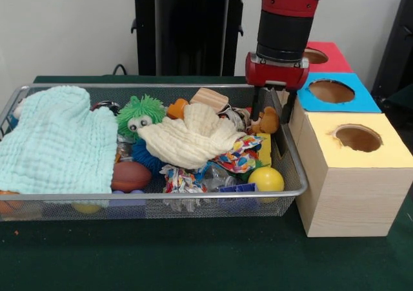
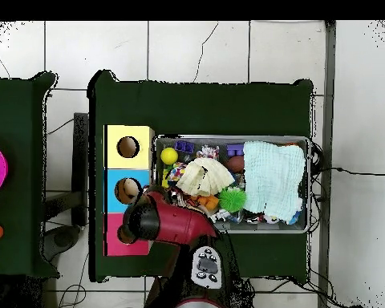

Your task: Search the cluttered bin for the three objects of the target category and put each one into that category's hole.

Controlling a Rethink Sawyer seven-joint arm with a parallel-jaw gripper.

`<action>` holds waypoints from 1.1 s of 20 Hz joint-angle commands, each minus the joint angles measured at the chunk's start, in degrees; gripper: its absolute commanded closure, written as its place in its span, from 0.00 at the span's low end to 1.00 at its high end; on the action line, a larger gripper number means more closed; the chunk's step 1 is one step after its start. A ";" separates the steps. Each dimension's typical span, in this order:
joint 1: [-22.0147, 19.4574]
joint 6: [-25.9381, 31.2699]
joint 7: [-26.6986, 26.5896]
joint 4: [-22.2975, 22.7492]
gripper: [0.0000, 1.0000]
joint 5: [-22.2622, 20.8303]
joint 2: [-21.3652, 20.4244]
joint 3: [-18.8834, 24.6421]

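The wire mesh bin is full of clutter and also shows in the overhead view. My gripper hangs over the bin's far right corner, open, with one finger on each side of a small brown plush animal that lies on the clutter. The red-surrounded hole is in the farthest wooden box, just behind my arm. In the overhead view the arm hides the gripper and partly covers the red box. An orange piece shows behind the cream cloth; I cannot tell what it is.
A blue-surrounded hole and a yellow-surrounded hole sit in boxes right of the bin. In the bin lie a mint cloth, a cream cloth, a green spiky ball, a yellow ball and a rope toy.
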 commanded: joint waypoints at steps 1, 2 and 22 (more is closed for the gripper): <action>2.65 5.05 19.07 1.68 0.00 8.02 0.84 0.50; 4.71 5.20 21.19 2.53 0.00 9.86 0.48 -1.39; 10.58 3.24 27.66 3.53 0.00 20.17 4.18 -10.94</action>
